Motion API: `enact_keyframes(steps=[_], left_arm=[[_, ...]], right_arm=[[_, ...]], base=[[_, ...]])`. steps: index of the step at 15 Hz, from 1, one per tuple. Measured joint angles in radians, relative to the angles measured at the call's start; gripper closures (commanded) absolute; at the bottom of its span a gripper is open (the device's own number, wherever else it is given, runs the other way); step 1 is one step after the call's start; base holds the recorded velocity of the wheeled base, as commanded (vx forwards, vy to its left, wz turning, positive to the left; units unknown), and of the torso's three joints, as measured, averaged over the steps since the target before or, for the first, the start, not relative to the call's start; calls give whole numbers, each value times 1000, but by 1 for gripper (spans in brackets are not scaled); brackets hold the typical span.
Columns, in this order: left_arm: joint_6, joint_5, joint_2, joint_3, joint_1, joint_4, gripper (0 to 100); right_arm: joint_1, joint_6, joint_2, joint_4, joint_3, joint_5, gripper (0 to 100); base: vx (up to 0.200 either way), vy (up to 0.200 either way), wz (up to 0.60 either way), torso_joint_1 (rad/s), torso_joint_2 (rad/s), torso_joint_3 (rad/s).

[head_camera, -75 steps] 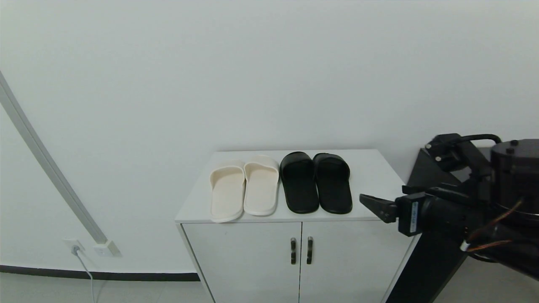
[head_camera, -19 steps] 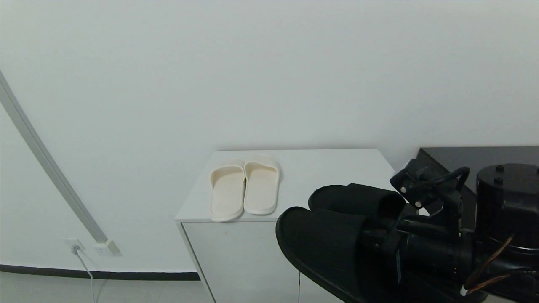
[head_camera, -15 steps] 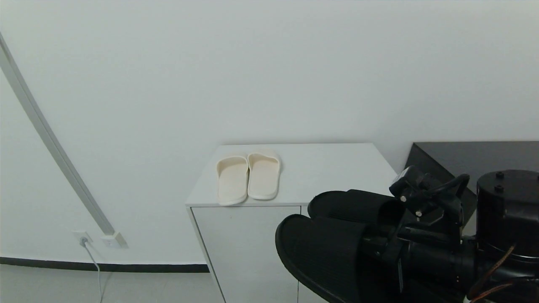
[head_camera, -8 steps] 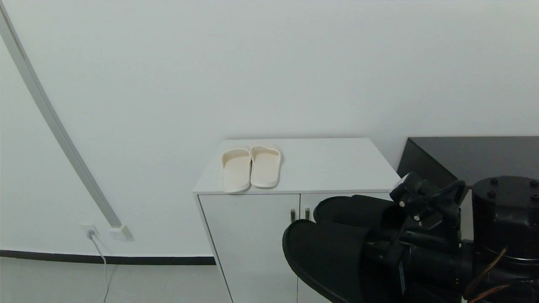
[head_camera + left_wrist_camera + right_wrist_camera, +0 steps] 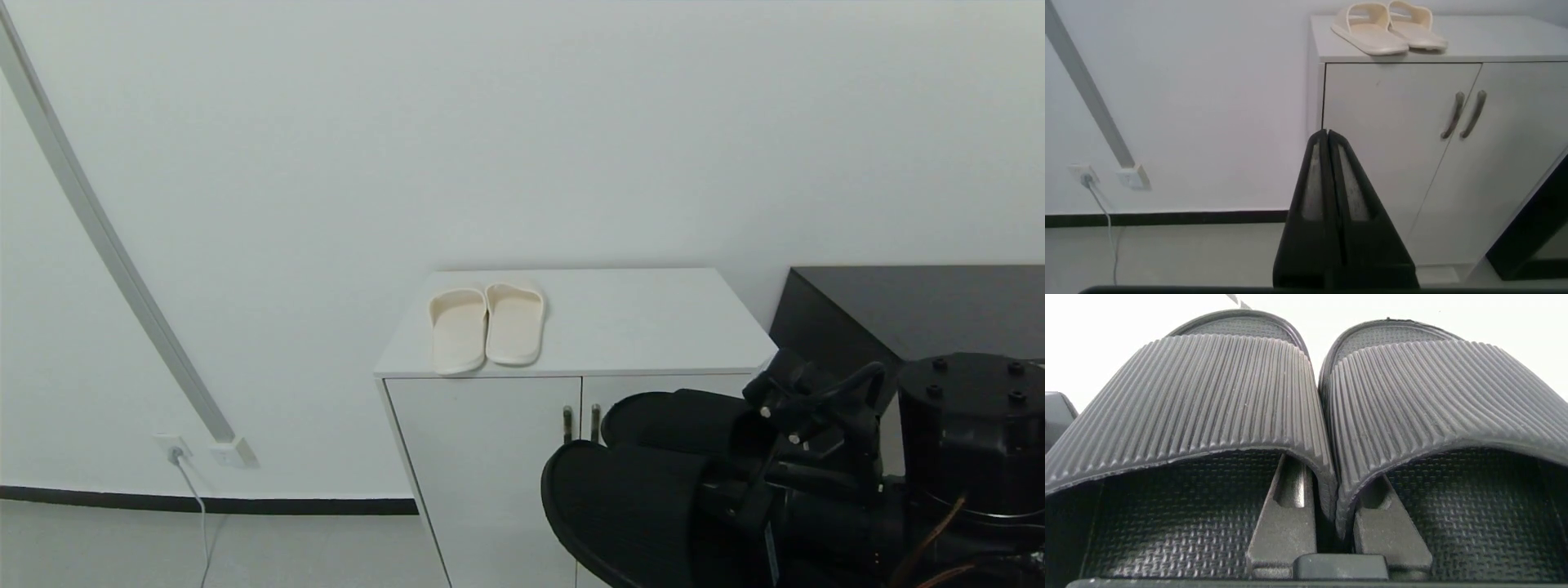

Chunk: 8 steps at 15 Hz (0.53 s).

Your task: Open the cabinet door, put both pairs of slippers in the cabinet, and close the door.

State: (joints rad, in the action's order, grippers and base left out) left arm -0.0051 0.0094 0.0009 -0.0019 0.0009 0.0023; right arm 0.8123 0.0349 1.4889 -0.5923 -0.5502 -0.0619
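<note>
Empty, fingers pressed together, the left hand (image 5: 1328, 145) faces the shut cabinet (image 5: 482, 465) with the white slippers (image 5: 486, 327) on top; it should spread, grip a door handle (image 5: 566, 425) and pull, while the right hand (image 5: 1333, 494), clamped on the black slippers (image 5: 645, 482), holds them clear.

White wall (image 5: 522, 122). A grey conduit (image 5: 200, 404) runs diagonally down it to a junction box (image 5: 233, 452). Just beside the box is a socket (image 5: 170, 447), with a plugged cable (image 5: 196, 523) hanging to the grey floor (image 5: 204, 551). Black skirting (image 5: 245, 505) lines the wall base. A dark tabletop (image 5: 922, 302) stands against the wall at right.
</note>
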Motion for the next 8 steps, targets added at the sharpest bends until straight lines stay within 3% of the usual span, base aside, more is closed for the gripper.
enact_keyframes(steps=[2, 3, 8], left_arm=[[0, -1, 0, 0, 0, 1, 100], [0, -2, 0, 0, 1, 2, 0], [1, -2, 1, -2, 0, 3, 0]], right_arm=[[1, 0, 3, 0, 3, 0, 100], [1, 0, 4, 1, 5, 0, 100], [4, -8, 6, 1, 14, -1, 100]], base=[[0, 0, 0, -164, 398, 227], [0, 0, 0, -203, 510, 286], [0, 0, 0, -222, 543, 312]])
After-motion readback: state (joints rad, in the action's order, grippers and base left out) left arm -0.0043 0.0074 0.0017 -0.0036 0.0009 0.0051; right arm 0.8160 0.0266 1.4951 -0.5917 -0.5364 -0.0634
